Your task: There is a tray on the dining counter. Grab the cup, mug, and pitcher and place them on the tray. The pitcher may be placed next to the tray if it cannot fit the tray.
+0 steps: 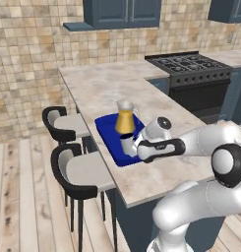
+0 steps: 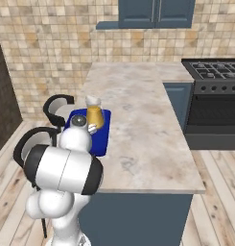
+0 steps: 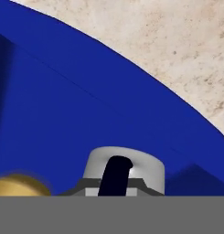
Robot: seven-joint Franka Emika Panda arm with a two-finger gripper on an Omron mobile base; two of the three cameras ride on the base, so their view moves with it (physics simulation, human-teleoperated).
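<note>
One tray (image 1: 108, 129), one pitcher (image 1: 125, 118) and one mug (image 1: 127, 144) are visible on the tabletop (image 1: 156, 118); two bar stools (image 1: 73, 172) stand along its near left edge. The deep-blue tray lies flat on the beige marbled tabletop near that edge. The pitcher stands upright on the tray, its orange-yellow lower part visible below the clear flared neck. The mug sits on the tray just in front of the pitcher, at the tip of the end effector (image 1: 133, 147). The arm extends low and roughly level over the tabletop from the base side, wrist bent toward the tray. In the hand view, the end effector's grey fingers are around the mug's top at the bottom edge, with a dark curved shape on the mug (image 3: 131, 165), the blue tray floor (image 3: 77, 109) behind it and an edge of the pitcher (image 3: 19, 185) at lower left. No legible writing or brand marking is visible.
</note>
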